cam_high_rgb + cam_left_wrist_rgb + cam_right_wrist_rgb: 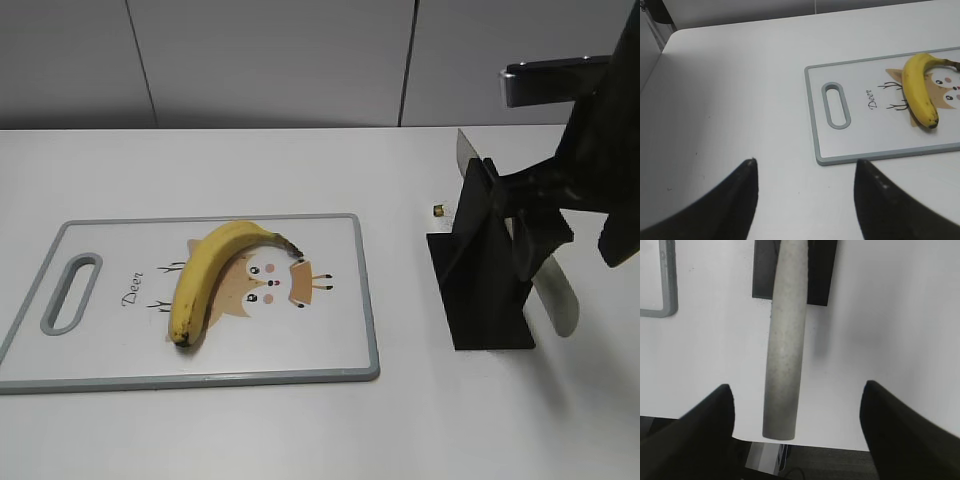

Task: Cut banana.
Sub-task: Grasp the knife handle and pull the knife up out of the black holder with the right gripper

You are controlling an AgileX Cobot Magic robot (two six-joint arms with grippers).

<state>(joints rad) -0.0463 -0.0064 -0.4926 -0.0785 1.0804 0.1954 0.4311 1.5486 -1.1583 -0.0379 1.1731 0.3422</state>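
The banana (212, 275) is yellow and unpeeled and lies curved on the white cutting board (330, 300), which has a grey rim; both also show in the left wrist view, the banana (918, 87) on the board (860, 135). A knife rests in a black stand (482, 305), with its blade (466, 158) pointing back and its grey handle (560, 295) pointing forward. My right gripper (796, 385) is open, with the grey handle (786, 340) below its fingers but not touching them. My left gripper (805, 161) is open and empty over bare table, left of the board.
A small brownish object (438, 209) lies on the table behind the stand. The table's front edge (840, 446) runs just below the handle's end. A board corner (667, 305) shows left of the stand (820, 270). A grey wall stands behind the table.
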